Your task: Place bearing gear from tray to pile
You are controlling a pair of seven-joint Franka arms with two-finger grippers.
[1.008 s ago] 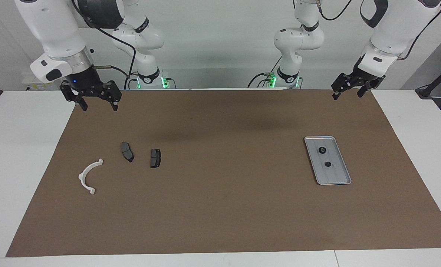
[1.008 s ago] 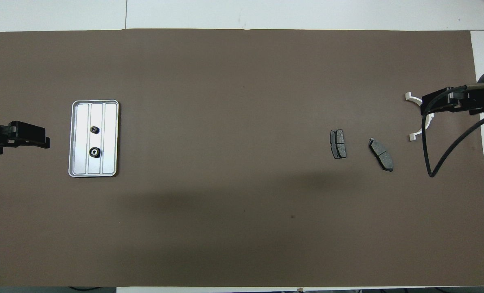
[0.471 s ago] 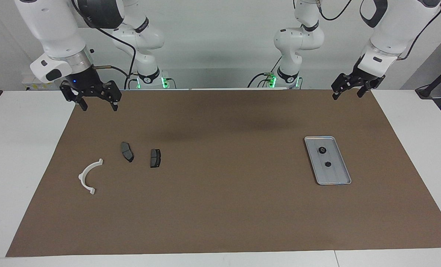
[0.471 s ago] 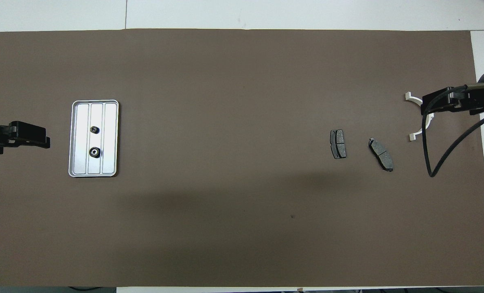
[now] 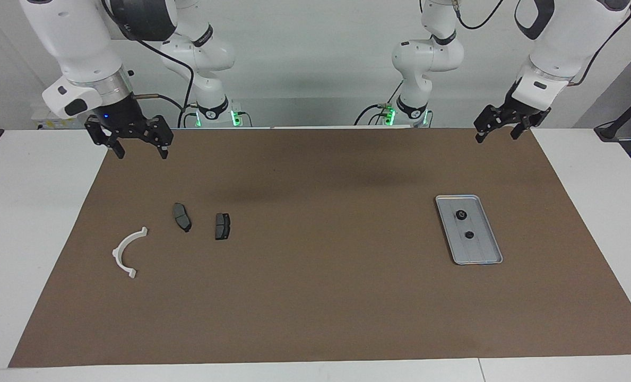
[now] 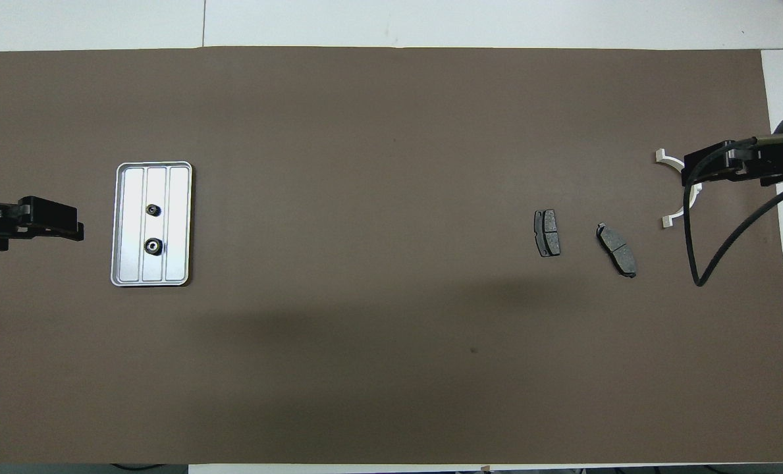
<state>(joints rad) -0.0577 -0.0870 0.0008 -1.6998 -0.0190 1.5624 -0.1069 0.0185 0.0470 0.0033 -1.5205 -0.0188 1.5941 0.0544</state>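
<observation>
The silver-grey tray (image 5: 481,250) (image 6: 179,227) lies on the brown mat toward the left arm's end. Two small dark bearing gears rest in it: one (image 5: 460,214) (image 6: 153,246) nearer the robots, the other (image 5: 468,235) (image 6: 153,209) farther. The pile lies toward the right arm's end: a white half-ring bracket (image 5: 126,251) (image 6: 675,215) and two dark brake pads (image 5: 182,217) (image 5: 222,226) (image 6: 616,249) (image 6: 547,232). My left gripper (image 5: 496,136) (image 6: 70,228) hangs open and empty over the mat's edge by the tray. My right gripper (image 5: 141,154) (image 6: 689,166) hangs open and empty over the opposite edge, covering part of the bracket in the overhead view.
The brown mat (image 5: 315,297) covers most of the white table. A black cable (image 6: 707,250) loops down from the right wrist. Bare mat lies between tray and pile.
Almost nothing differs. The left gripper has crept slightly toward the tray in the overhead view. Tray, gears and pile have not moved.
</observation>
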